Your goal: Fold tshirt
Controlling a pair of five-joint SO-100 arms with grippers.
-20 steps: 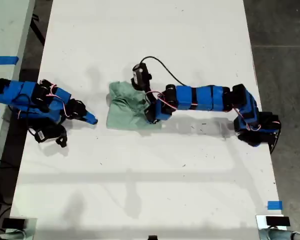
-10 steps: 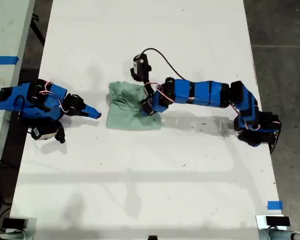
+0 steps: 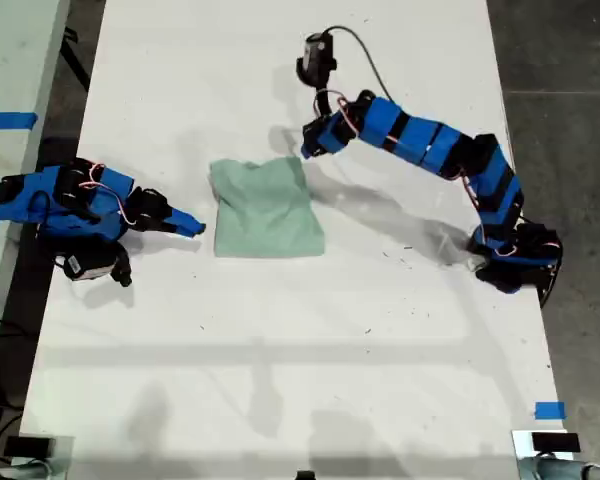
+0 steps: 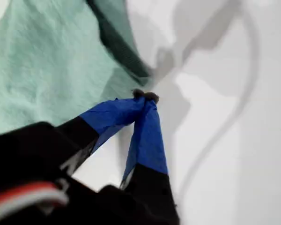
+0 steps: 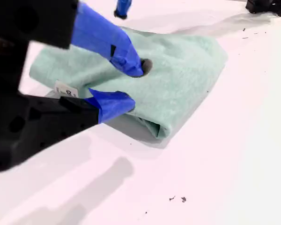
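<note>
In the exterior view, the tshirt [image 3: 265,210] is lying as a folded, nearly square bundle on the white tabletop [image 3: 280,380], a little toward the exterior view's left of centre. My first claw [image 3: 308,150] is hanging just past the bundle's upper corner on the exterior view's right side, seemingly lifted off the cloth. My second claw [image 3: 190,228] is sitting low, just beside the bundle's edge on the exterior view's left, pointing at it. Both are close, but the second looks better lined up for a push or pinch. In the first wrist view, my first claw [image 4: 145,96] is showing its blue tips pressed together with nothing between them. The tshirt [image 4: 42,70] is spreading away beyond and to one side of the tips, a darker folded edge running past them, with bare tabletop [image 4: 253,140] on the other side. In the second wrist view, my second claw [image 5: 131,84] is standing with its jaws parted and empty. The tshirt [image 5: 178,75] is lying straight ahead, its rounded fold facing the camera on the tabletop [image 5: 225,178].
</note>
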